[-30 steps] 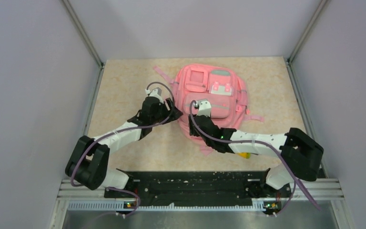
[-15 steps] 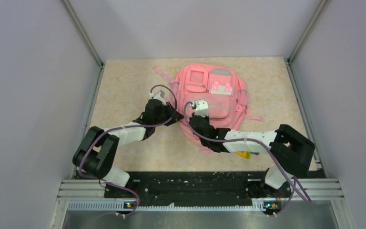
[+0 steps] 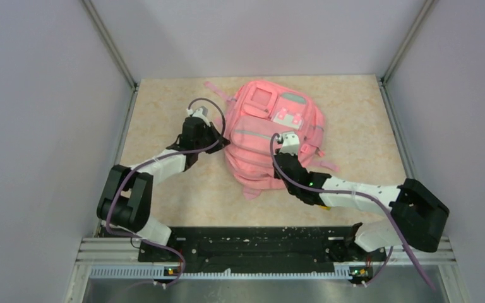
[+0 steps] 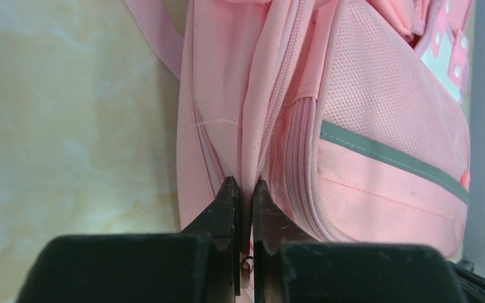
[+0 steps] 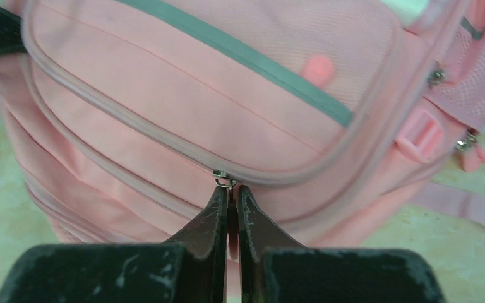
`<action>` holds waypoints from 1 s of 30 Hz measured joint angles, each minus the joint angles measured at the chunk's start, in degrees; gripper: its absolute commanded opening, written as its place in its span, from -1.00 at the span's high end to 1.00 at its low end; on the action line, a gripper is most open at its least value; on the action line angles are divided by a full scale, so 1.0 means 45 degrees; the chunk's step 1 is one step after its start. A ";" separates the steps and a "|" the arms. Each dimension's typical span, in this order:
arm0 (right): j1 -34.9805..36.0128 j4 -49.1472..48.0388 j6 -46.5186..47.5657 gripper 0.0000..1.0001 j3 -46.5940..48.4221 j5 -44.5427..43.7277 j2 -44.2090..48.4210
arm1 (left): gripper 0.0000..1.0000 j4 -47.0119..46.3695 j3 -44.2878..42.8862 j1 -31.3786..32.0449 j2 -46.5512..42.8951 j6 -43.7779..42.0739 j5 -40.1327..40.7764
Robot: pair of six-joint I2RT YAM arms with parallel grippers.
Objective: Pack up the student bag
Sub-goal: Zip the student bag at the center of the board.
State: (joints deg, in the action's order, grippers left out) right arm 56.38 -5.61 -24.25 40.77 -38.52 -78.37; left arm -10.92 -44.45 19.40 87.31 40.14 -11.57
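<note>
The large soft pink fabric backpack [image 3: 262,142] lies front-up in the middle of the scene, toward the far side, its length running near to far and tilted slightly. Grey-green strips trim its zipped front pockets, with 2 smaller pockets at the far end. Pink straps trail out at far left and right. Its left side bunches into a raised fold.
</note>
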 measured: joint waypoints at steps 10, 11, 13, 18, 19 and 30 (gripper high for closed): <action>-0.2001 -0.1078 0.0325 1.00 -0.1229 0.2132 0.0942 | -0.19 0.1239 -0.2550 -0.0899 0.1676 -0.1953 -0.0068; -0.2069 -0.1088 0.0476 1.00 -0.1239 0.2268 0.0957 | -0.25 0.1161 -0.2535 -0.0991 0.1627 -0.2074 0.0078; -0.2098 -0.1161 0.0661 1.00 -0.1268 0.2458 0.0976 | -0.34 0.0840 -0.2166 -0.1239 0.1302 -0.2093 0.0369; -0.2166 -0.1316 0.0840 1.00 -0.1375 0.2798 0.0986 | -0.40 0.0345 0.0180 -0.1248 -0.0879 -0.1753 0.0447; -0.2166 -0.1326 0.0845 1.00 -0.1394 0.2832 0.0986 | -0.41 0.0253 0.0704 -0.1044 -0.1370 -0.1598 0.0403; -0.2239 -0.1530 0.0845 1.00 -0.1394 0.3249 0.0986 | 0.20 -0.0821 0.3167 0.1268 -0.1899 0.0049 -0.0131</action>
State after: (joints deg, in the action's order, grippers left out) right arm 46.30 -12.49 -20.45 34.50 -23.90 -73.93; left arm -14.61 -30.20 25.10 78.76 40.36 -12.16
